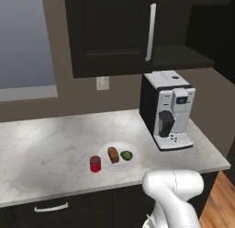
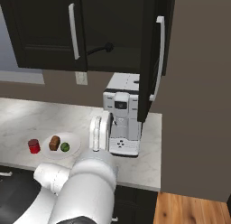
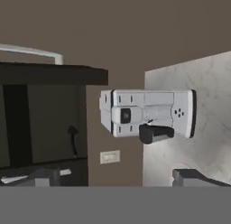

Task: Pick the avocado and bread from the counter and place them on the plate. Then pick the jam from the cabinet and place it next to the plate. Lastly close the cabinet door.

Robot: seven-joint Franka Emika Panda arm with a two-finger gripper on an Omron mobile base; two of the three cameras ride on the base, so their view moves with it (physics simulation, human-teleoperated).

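The white plate (image 1: 132, 162) (image 2: 72, 151) lies on the counter (image 1: 46, 149) (image 2: 22, 117). On it are the brown bread (image 1: 113, 154) (image 2: 54, 142) and the green avocado (image 1: 126, 155) (image 2: 65, 147). The red jam (image 1: 95, 163) (image 2: 33, 146) stands just left of the plate. Above the coffee machine the cabinet (image 1: 181, 43) (image 2: 113, 33) (image 3: 40, 123) is open. The cabinet door (image 2: 149, 60) (image 3: 54, 75) juts out at the right side of the opening, its silver handle facing right. My gripper (image 3: 118, 178) is open and empty in the air, facing the wall, the coffee machine and the open cabinet.
A black and white coffee machine (image 1: 167, 110) (image 2: 121, 121) (image 3: 149, 112) stands under the open cabinet. A dark long-handled tool (image 2: 101, 49) (image 3: 72, 137) lies inside it. A closed door (image 1: 110, 34) (image 2: 45, 29) adjoins on the left. A brown wall (image 2: 198, 105) runs behind the counter.
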